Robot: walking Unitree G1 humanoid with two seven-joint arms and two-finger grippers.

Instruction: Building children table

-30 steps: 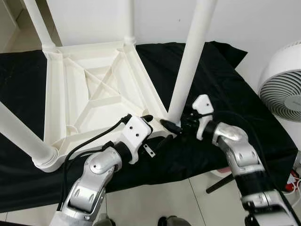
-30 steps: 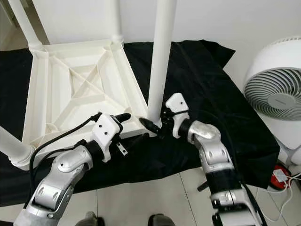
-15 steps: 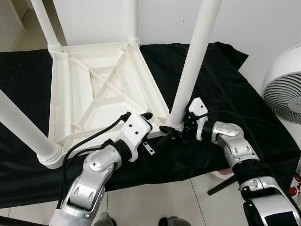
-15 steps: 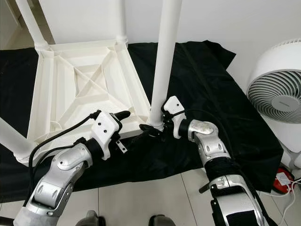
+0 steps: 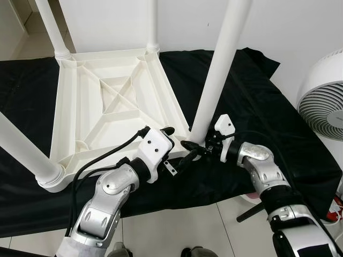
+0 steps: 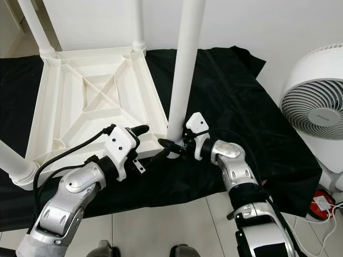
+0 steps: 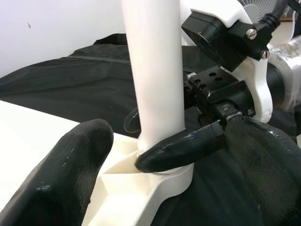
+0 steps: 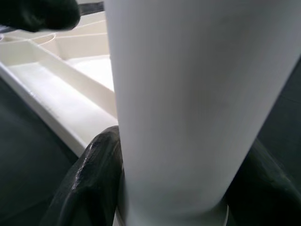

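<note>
A white plastic children's table (image 5: 107, 107) lies upside down on a black cloth (image 5: 257, 91), its legs pointing up. The near-right leg (image 5: 217, 69) stands in the corner socket closest to me. My right gripper (image 5: 194, 147) is shut on the base of that leg; in the right wrist view the leg (image 8: 188, 94) sits between its two fingers (image 8: 94, 179). My left gripper (image 5: 176, 145) is open just left of it, one finger over the table's corner rim and one outside it. The rim (image 7: 141, 193) lies between its fingers (image 7: 61, 174), untouched.
Three more legs stand at the far left (image 5: 51, 27), far right (image 5: 151, 24) and near left (image 5: 24, 150) corners. A white fan (image 5: 324, 104) stands at the right beyond the cloth. Tiled floor (image 5: 177, 225) lies in front of me, a white wall behind.
My right gripper has moved down slightly at the foot of the near-right leg. The left gripper has stayed at the corner. The camera has shifted slightly.
</note>
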